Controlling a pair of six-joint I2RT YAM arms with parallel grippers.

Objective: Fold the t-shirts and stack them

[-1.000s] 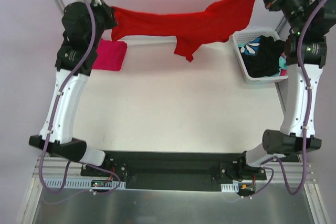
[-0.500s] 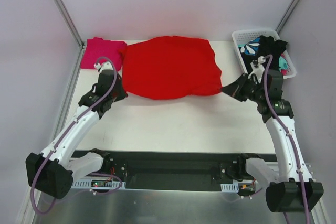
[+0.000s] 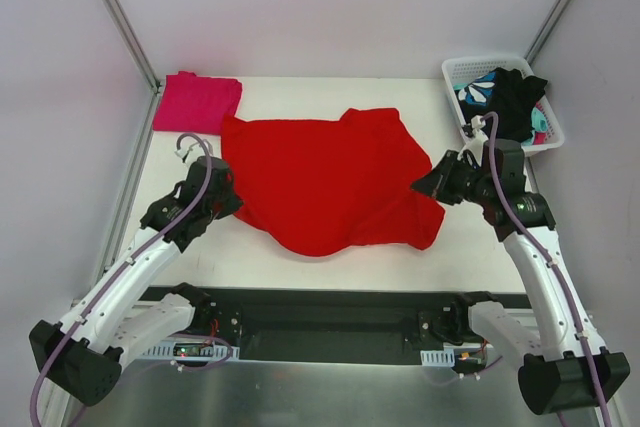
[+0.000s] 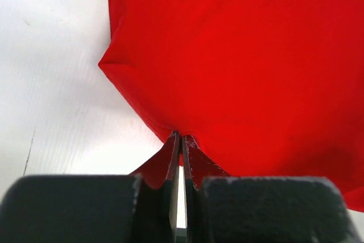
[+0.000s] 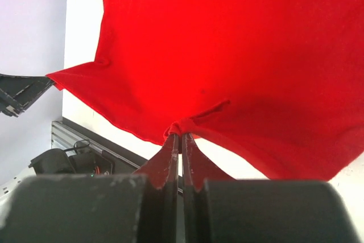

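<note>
Left claw (image 4: 181, 139) and right claw (image 5: 181, 136) pinch opposite edges of the large bright-red cloth t-shirt (image 3: 320, 182), both claws above the desk (image 3: 300, 97).

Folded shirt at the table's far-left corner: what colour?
The folded shirt is plain magenta-pink, clearest in the top external view.

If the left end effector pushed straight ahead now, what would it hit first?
The red shirt: the left end effector is shut on its edge, and cloth fills the view ahead. Nothing else shows in that line, though depth is unclear.

Red tee (image 4: 239, 55): top, rt edges off-view
</note>
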